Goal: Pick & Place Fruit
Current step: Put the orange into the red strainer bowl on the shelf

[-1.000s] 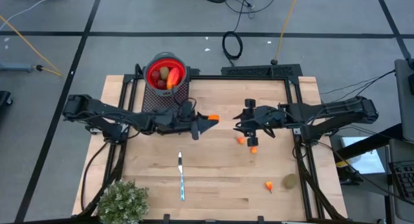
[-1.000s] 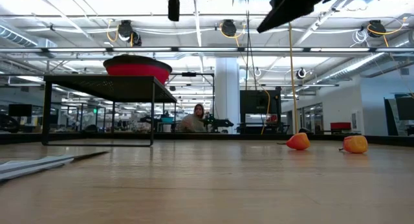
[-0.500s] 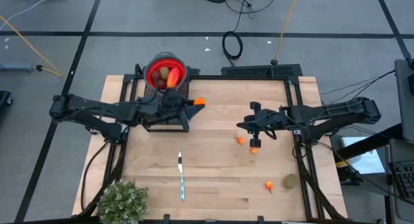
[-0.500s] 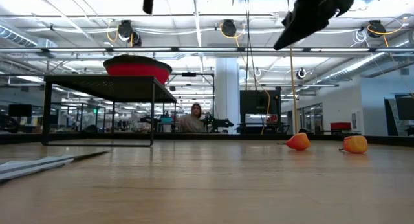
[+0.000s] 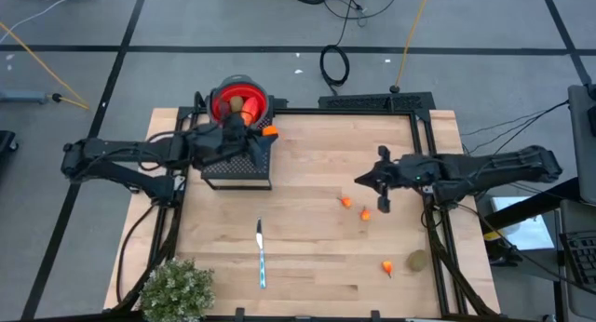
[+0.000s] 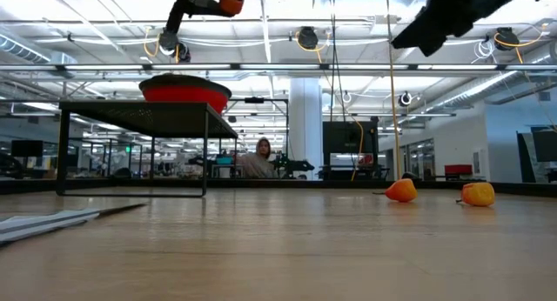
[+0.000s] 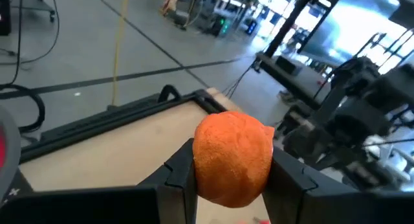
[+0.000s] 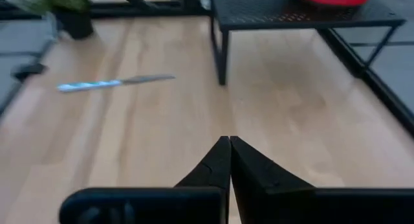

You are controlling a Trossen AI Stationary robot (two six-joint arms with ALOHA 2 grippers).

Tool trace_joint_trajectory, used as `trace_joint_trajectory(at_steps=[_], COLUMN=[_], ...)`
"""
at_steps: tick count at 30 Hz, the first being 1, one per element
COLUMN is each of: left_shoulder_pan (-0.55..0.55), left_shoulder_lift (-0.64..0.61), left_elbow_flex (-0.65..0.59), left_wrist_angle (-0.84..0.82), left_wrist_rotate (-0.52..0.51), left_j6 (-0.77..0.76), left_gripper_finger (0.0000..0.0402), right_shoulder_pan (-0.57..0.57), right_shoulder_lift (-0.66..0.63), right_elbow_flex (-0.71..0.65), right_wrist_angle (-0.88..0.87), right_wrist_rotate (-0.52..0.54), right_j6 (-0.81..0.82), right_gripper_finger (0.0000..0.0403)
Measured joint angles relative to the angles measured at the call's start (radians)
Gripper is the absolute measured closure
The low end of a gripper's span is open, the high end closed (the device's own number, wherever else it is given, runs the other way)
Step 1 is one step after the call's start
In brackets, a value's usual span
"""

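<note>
A small, rough-skinned orange fruit piece (image 7: 233,156) is gripped between the dark fingers of the left gripper (image 5: 264,133), held aloft just beside the round red bowl (image 5: 239,103) on the black mesh stand (image 5: 237,164). More fruit is seen inside the bowl. Two orange bits (image 5: 356,207) lie on the pale wooden table (image 5: 307,257) below the right gripper (image 5: 383,181), whose tapered fingers are pressed together on nothing.

Knife (image 5: 262,253) on the wooden table (image 5: 307,275), bushy plant (image 5: 175,288) at one corner, black mesh stand (image 5: 238,164) opposite
</note>
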Motion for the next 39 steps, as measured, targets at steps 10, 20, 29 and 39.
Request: trace_joint_trajectory(at_steps=[10, 20, 29, 39], left_shoulder_pan=[0.080, 0.175, 0.260, 0.345], left_shoulder_lift=[-0.007, -0.007, 0.001, 0.027], left_elbow_flex=[0.014, 0.220, 0.372, 0.402], left_wrist_angle=[-0.068, -0.386, -0.578, -0.688], left_wrist_rotate=[0.082, 0.076, 0.073, 0.072], left_j6=[-0.010, -0.002, 0.048, 0.104], left_gripper_finger=[0.0282, 0.0282, 0.0282, 0.0282], right_shoulder_pan=[-0.014, -0.014, -0.014, -0.014], right_shoulder_lift=[-0.242, -0.461, -0.589, -0.640], right_elbow_flex=[-0.110, -0.180, -0.231, -0.241], right_wrist_angle=[0.026, 0.042, 0.037, 0.038], right_wrist_rotate=[-0.054, -0.056, -0.086, -0.108], right_j6=[0.022, 0.039, 0.069, 0.070], right_gripper_finger=[0.0402, 0.0402, 0.0403, 0.0403])
